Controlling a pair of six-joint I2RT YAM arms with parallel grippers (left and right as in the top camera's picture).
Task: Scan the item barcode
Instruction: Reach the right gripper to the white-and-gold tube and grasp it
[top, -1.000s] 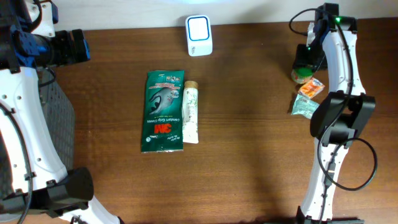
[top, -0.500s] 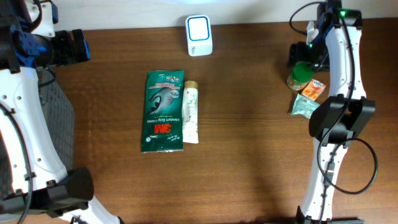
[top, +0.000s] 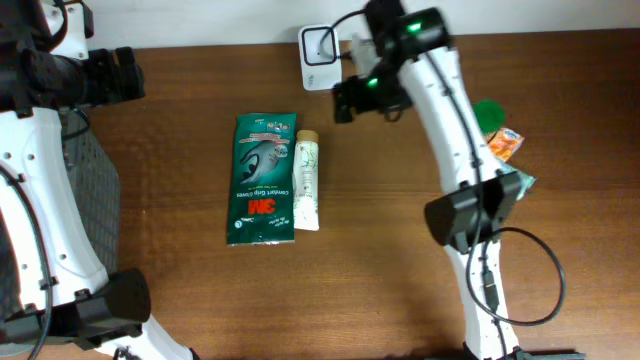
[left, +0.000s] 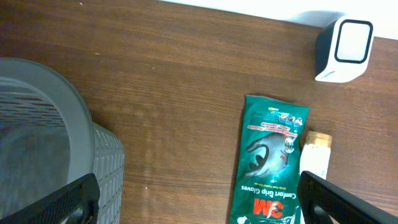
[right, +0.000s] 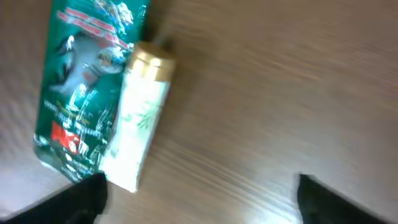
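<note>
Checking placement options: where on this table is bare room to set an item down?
Bare wood between the tube and the right arm, and along the front edge below the glove pack. Crowded beyond that arm: jar and packets cluster together.

Table (top: 390, 260): dark brown, fine wood grain. Glove pack (top: 264, 178): deep green, red logo, white lettering. Tube (top: 307, 182) at its 3 o'clock: cream-white, green leaf print, gold cap. Scanner (top: 316, 55) at 12 o'clock: white, black-rimmed window. Basket (left: 50, 124) at 9 o'clock: grey mesh. Packet (top: 505, 143) at 3 o'clock: orange.
</note>
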